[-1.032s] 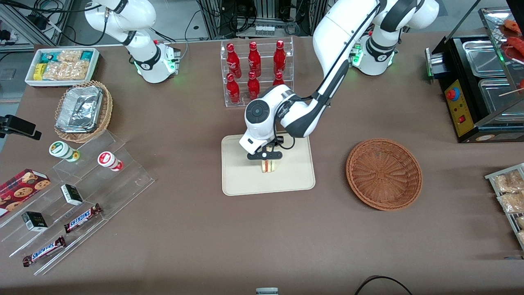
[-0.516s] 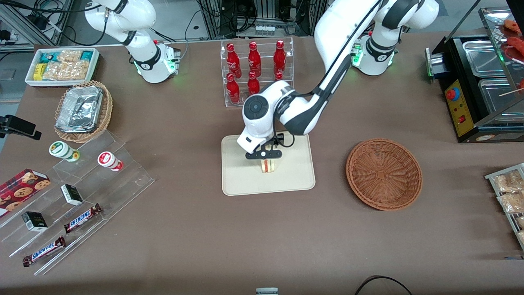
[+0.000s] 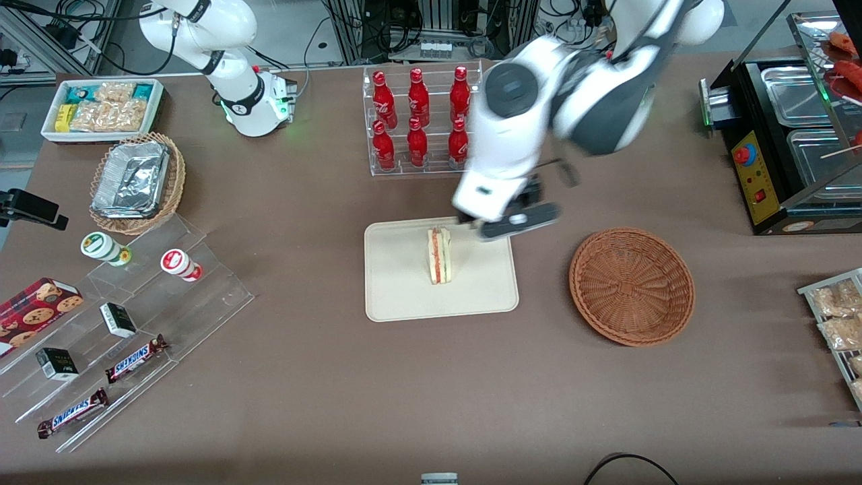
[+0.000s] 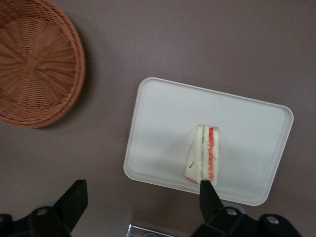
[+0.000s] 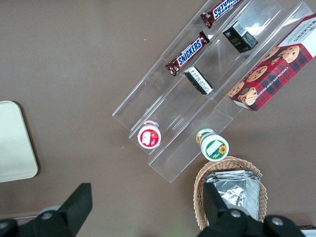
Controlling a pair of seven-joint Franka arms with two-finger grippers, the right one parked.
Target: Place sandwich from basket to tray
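Front view: gripper (image 3: 513, 222) raised above the tray's (image 3: 404, 303) edge farthest from the camera, at the corner nearest the basket (image 3: 632, 286), fingers (image 4: 209, 197) spread wide apart, holding nothing. Sandwich (image 3: 439, 254) standing on its edge on the tray near its middle, red filling stripe facing up, just beside and below the gripper, not touching it. Reddish-brown basket sitting on the table toward the working arm's end, apart from the tray.

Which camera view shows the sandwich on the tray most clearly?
The left wrist view: the sandwich stands unobstructed on the tray, below the open gripper. The front view shows it smaller; the right wrist view shows none.
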